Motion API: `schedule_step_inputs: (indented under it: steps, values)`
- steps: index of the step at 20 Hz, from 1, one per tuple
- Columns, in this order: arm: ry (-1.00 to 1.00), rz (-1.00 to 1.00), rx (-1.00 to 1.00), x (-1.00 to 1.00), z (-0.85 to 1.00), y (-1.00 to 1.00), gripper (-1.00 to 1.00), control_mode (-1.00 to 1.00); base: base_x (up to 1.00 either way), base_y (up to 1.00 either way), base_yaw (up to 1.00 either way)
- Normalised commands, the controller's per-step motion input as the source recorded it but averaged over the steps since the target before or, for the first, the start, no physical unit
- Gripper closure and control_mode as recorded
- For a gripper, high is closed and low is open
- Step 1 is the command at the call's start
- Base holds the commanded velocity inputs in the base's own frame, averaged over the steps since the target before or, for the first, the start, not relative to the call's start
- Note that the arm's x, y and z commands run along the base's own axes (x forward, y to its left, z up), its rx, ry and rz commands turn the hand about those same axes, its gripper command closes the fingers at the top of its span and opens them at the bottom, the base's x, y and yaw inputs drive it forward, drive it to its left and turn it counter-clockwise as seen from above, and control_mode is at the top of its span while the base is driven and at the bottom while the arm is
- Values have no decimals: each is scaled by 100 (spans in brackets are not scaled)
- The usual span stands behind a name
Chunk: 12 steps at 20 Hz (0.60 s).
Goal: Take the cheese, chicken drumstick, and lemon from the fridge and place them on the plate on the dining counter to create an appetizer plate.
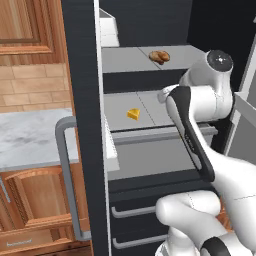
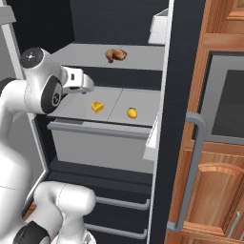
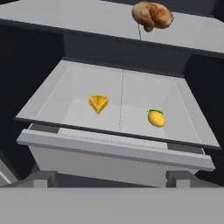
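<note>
The fridge [image 1: 82, 100] stands open in front of me. On its middle shelf lie the cheese [image 1: 133, 114] [image 2: 97, 106] [image 3: 99, 104], a yellow-orange wedge, and to its right the lemon [image 2: 132, 113] [image 3: 156, 118]. The chicken drumstick [image 1: 160, 56] [image 2: 116, 55] [image 3: 152, 15] rests on the shelf above. My gripper [image 2: 90, 86] hovers at the front of the middle shelf, right of the cheese and apart from it, holding nothing. Its fingers are spread apart, so it is open. In the left base view my arm covers the lemon. The plate and the dining counter are out of view.
A pulled-out grey drawer [image 3: 113, 153] sits under the middle shelf. Two lower drawers [image 2: 119, 202] have grey bar handles. The open doors carry grey handles [image 1: 67, 175] [image 2: 190, 167] and white bins [image 2: 159, 26]. A marble wall counter [image 1: 30, 135] lies left, wooden cabinets [image 2: 214, 190] right.
</note>
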Motion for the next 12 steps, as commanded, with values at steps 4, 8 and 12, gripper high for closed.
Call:
schedule_step_inputs:
  steps: [4, 8, 12]
  values:
    - [0, -1, 2, 15, 73, -22, -100, -100, 0, 0, 0]
    - [0, -3, 0, 38, 44, -25, -100, -100, 0, 0, 0]
    - [0, -9, 0, 59, 19, -19, -100, -100, 0, 0, 0]
